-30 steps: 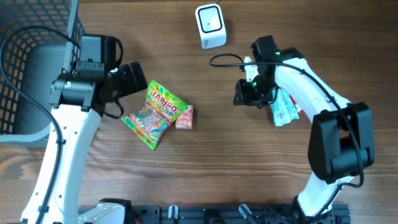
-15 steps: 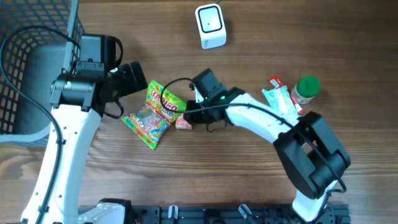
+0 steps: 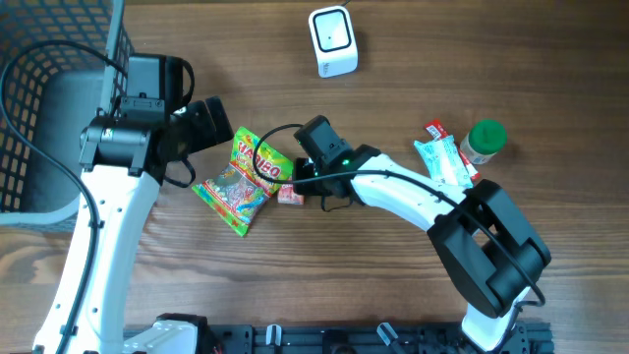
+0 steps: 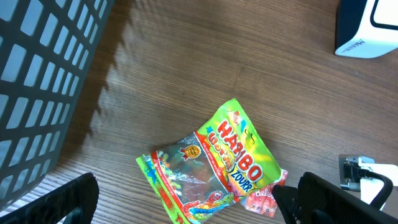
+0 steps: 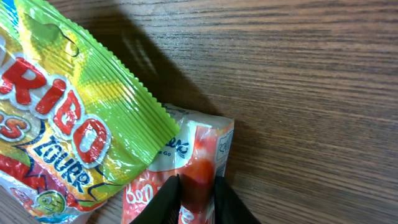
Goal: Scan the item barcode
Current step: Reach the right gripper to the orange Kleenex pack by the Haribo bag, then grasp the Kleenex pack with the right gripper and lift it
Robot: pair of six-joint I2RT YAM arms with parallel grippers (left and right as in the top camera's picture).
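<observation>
Right jaws pinching, one pink packet [image 5: 205, 146]

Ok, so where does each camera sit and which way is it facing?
Overhead: fixed above the table, facing straight down; both arms, scanner, basket.
Left wrist: beside the basket, facing down at the Haribo bag; left fingers open at bottom corners.
Right wrist: close over the pink packet; right fingers pinching it.
Shared: all show bag and packet.
</observation>
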